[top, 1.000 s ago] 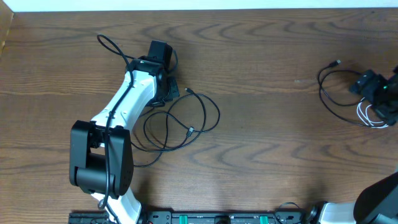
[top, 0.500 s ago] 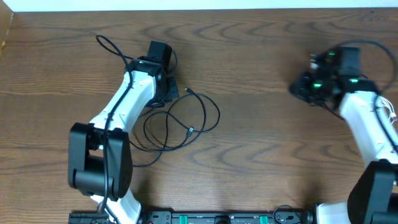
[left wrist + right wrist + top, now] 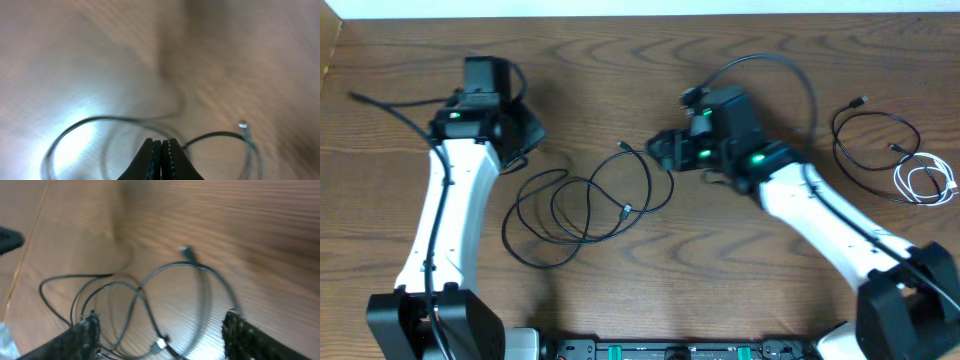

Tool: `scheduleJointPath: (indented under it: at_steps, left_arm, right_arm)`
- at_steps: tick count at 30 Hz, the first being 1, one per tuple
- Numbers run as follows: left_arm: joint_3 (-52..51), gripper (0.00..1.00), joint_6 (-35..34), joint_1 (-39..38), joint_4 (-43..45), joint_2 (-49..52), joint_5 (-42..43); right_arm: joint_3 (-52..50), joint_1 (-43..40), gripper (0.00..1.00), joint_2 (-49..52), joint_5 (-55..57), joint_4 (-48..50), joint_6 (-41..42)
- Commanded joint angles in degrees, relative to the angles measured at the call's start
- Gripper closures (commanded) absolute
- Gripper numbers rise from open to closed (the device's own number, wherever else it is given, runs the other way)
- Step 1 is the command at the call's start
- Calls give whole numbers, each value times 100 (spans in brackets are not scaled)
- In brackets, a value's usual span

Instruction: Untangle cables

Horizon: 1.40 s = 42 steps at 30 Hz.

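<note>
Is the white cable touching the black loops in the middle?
Apart. Overhead shows the white cable at far right, the black loops mid-table, table between.

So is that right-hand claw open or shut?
Open: on the right gripper, the fingers stand wide apart, gripping nothing.

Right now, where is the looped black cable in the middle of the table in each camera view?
Overhead: the looped black cable lies centre-left in the picture.
Left wrist: the cable, blurred, crosses the lower half.
Right wrist: the cable's loops fill the lower centre and left.
Shared landmark: a plug tip ending the cable shows in all three; whether it is the same end, I cannot tell.
</note>
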Motion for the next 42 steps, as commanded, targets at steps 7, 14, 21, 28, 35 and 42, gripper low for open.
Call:
scheduleJointPath:
  at_steps: [7,14,21,28,35,42]
  left_arm:
    - [-83,92,-168,166,-706,739,-39]
    - [-83,92,-133,142,-1307,1519,94]
    - [-85,92,612,-83,-938,2267,1657]
    - [-85,92,610,-518,-516,2828,2052]
    - [-79,92,612,-1075,-142,2975,2186]
    - [330,92,761,-1515,101,2726,2229]
  right_arm:
    - [-9,1178,1,1300,28,1515,748]
    - [-9,1451,1,1910,-463,2260,898]
    - [-9,1261,6,2017,-131,2114,892]
    - [-9,743,7,2017,-133,1596,896]
    - [-9,245,7,2017,-136,1281,896]
    - [0,50,8,1998,-682,1397,885]
